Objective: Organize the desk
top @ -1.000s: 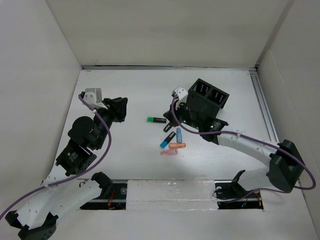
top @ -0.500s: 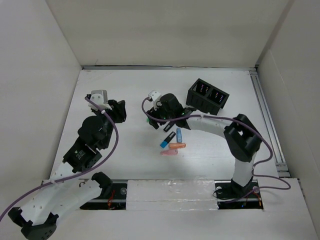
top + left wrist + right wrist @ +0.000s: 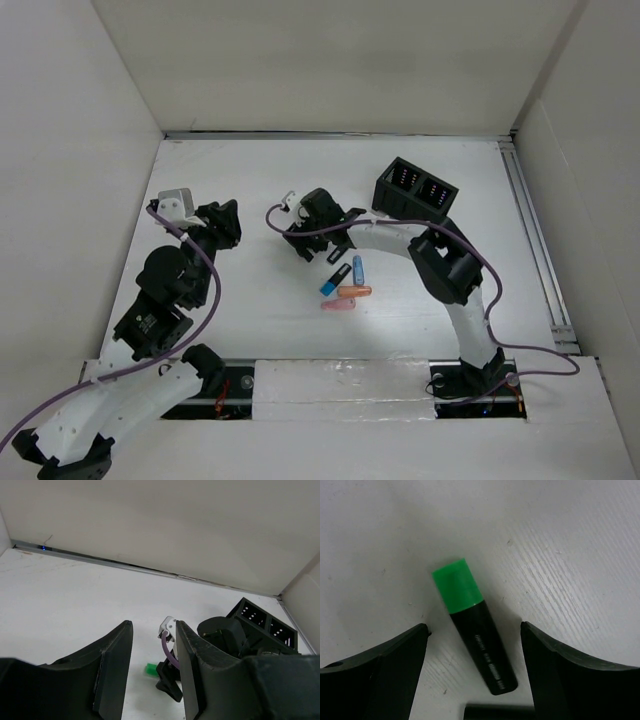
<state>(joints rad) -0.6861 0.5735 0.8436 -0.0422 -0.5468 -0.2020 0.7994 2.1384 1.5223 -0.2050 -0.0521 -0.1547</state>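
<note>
Right gripper (image 3: pixel 474 630) is hovering open over the green marker (image 3: pixel 477 640).
Having just swung here from the black box (image 3: pixel 415 190), it is straddling the marker on the desk (image 3: pixel 250 180), so a pickup looks next. Left gripper (image 3: pixel 154 627) is waiting open.

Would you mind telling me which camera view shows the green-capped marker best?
The right wrist view: the green-capped marker lies centred and close, cap and black barrel both clear. The left wrist view catches only its green cap; in the top external view the right end effector covers it.
</note>
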